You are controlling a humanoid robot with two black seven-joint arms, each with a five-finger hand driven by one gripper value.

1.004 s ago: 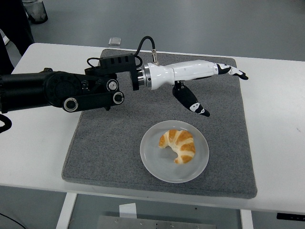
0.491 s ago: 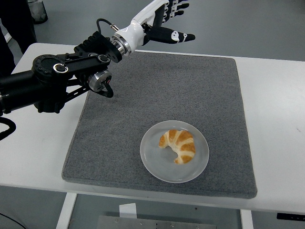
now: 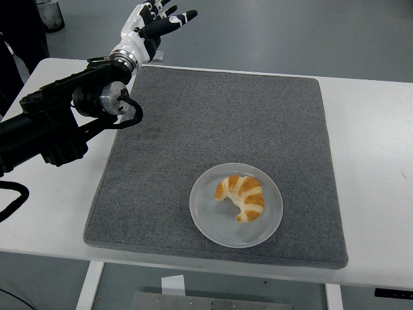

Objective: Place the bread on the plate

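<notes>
Since a second ago my left hand (image 3: 151,19) has swung from over the mat's middle up and back to the far left corner, while the bread (image 3: 241,197) has stayed put. That croissant lies on the plate (image 3: 206,223), slightly right of its centre, well inside the rim, so I judge the placing done. What remains is pulling the arm clear, and I'd keep it high and left so the forearm never sweeps the plate. The hand is empty, fingers spread. Around it: the grey mat (image 3: 213,116) on the white bench (image 3: 374,142); nothing blocks the retreat. My right arm isn't visible.
</notes>
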